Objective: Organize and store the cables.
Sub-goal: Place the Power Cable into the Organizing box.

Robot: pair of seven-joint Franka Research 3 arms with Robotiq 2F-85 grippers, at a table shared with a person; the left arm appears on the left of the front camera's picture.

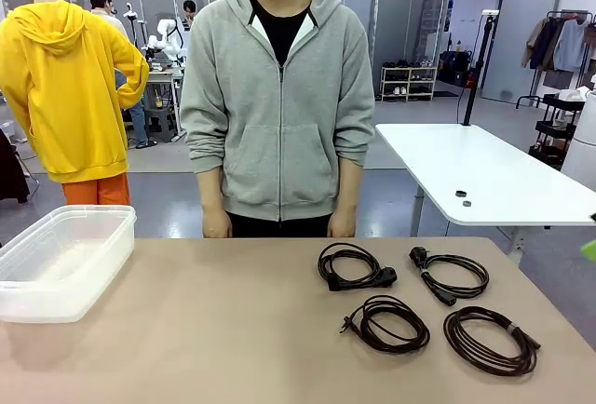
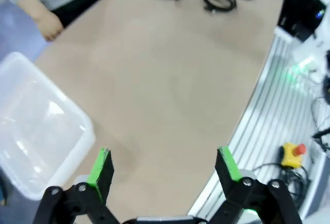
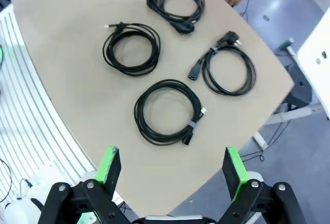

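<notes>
Cables (image 1: 372, 280) right, tub (image 1: 56, 306) (plastic, probably) left, person (image 1: 279, 115) behind.

Matt beige table (image 1: 233, 329), glossy translucent plastic bin (image 1: 56, 297) at nine o'clock, smooth black rubbery cables (image 1: 380, 279), grey cloth hoodie (image 1: 279, 125)
</notes>
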